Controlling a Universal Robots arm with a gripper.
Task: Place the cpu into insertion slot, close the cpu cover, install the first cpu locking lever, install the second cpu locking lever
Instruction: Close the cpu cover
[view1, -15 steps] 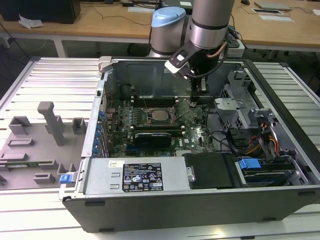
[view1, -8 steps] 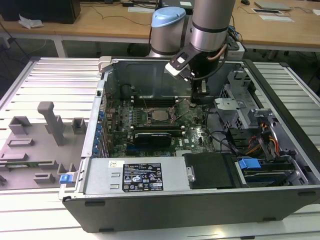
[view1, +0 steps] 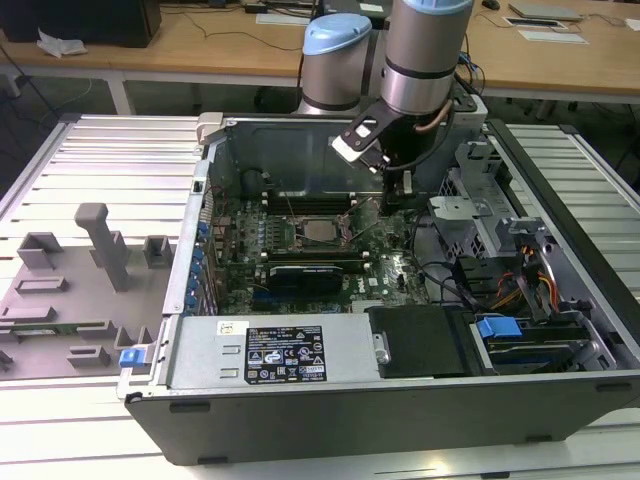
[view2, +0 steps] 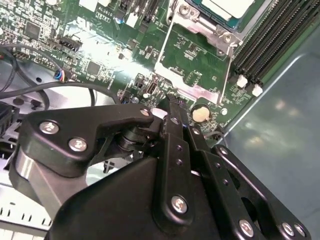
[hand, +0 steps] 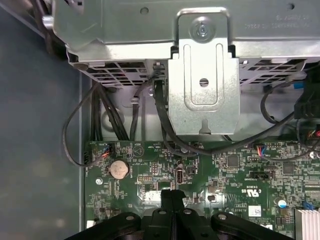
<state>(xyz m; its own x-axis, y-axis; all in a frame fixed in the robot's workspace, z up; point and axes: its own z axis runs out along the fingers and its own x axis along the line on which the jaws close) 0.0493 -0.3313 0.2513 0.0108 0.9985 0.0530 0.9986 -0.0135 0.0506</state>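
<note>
The cpu (view1: 322, 231) (view2: 227, 7) lies in its socket on the green motherboard, pale metal top up. The cpu cover (view2: 200, 92), a silver frame with the green board showing through its window, looks swung open on the side of the socket toward my gripper. A thin wire locking lever (view2: 229, 65) runs along the frame's edge. My gripper (view1: 406, 186) (view2: 169, 103) (hand: 172, 194) is shut on nothing. It hangs low over the board to the exterior view's right of the socket, near a round coin battery (view2: 200, 114) (hand: 118, 169).
A metal drive cage bracket (hand: 202, 85) and black cables (hand: 165, 125) stand close beyond my fingertips. Memory slots (view2: 270, 40) flank the socket. A long black card (view1: 310, 272) and the power supply (view1: 290, 355) sit nearer the case front. A grey fixture (view1: 100, 245) stands outside the case.
</note>
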